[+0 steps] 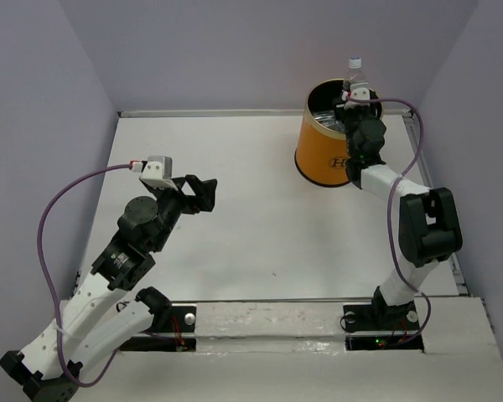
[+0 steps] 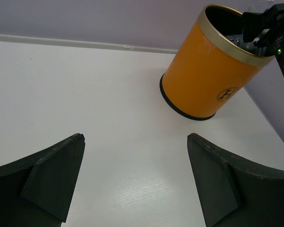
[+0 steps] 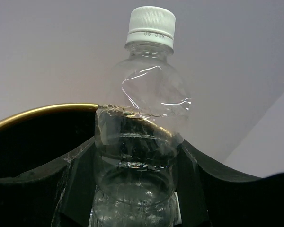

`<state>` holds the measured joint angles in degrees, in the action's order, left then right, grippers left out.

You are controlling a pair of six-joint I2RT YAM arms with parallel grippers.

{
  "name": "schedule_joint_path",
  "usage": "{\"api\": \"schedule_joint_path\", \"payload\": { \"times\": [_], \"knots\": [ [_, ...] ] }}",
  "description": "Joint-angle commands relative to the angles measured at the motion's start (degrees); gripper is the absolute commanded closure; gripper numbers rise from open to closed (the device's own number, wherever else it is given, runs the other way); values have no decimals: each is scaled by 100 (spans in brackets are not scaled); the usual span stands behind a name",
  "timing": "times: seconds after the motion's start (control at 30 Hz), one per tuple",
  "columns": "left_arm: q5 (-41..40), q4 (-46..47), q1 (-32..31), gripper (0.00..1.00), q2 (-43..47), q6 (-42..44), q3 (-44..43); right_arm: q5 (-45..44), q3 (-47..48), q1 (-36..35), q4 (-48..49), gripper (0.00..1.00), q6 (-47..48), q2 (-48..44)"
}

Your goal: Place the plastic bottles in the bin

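pinched between my right gripper (image 3: 135,184) pads stands a clear plastic bottle (image 3: 144,113), cap up, at the orange bin (image 3: 42,111) rim. i'd shift it over the dark mouth before releasing. the top view adds what my wrist camera misses: my left gripper (image 1: 203,193) gaping empty, well apart.

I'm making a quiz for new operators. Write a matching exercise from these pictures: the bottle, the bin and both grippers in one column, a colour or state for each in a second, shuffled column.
Column one:
1. bottle
2. bin
3. left gripper
4. right gripper

Column two:
a. orange outside, black inside
b. wide open, holding nothing
c. clear, white cap, upright
d. closed around the bottle

Pairs: 1-c, 2-a, 3-b, 4-d
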<state>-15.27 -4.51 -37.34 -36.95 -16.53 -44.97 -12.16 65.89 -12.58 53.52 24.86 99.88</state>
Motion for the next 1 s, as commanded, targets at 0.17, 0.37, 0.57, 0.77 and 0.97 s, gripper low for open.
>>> {"api": "schedule_joint_path", "payload": {
  "times": [0.17, 0.37, 0.57, 0.77, 0.97],
  "knots": [
    [85, 284, 104, 1, -14, 71, 32, 987, -313, -96, -1349, 41, -1861, -986],
    [226, 267, 113, 1, -67, 45, -3, 1067, -208, -96, -2389, 8, -1862, -1576],
    [173, 276, 122, 1, 47, 36, 15, 1093, -489, -96, -2714, 7, -1941, -2050],
    [191, 276, 113, 1, 39, 36, 15, 1023, -603, -96, -2978, 8, -2292, -2419],
    [129, 267, 122, 1, 21, 63, 15, 1399, -296, -96, -3899, 2, -2916, -3017]
  ]
}}
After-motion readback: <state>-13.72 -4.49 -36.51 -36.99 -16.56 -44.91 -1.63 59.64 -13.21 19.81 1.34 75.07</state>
